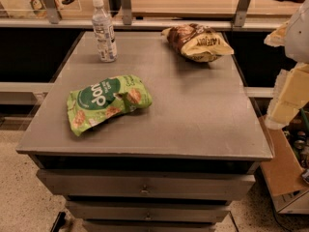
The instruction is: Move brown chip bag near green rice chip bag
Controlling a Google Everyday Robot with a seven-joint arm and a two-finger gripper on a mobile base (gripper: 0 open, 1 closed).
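The brown chip bag [198, 42], dark brown with a cream-yellow panel, lies at the far right of the grey table top [203, 115]. The green rice chip bag [107, 102] lies flat at the front left of the table, well apart from the brown bag. My gripper [285, 105] shows as blurred cream-white parts at the right edge of the view, beyond the table's right side and raised above it. It touches neither bag and holds nothing that I can see.
A clear plastic water bottle [104, 30] stands upright at the far left of the table. A rail with metal posts [241, 6] runs behind the table. Drawers [145, 187] sit under the top. A cardboard box [285, 173] stands on the floor at the right.
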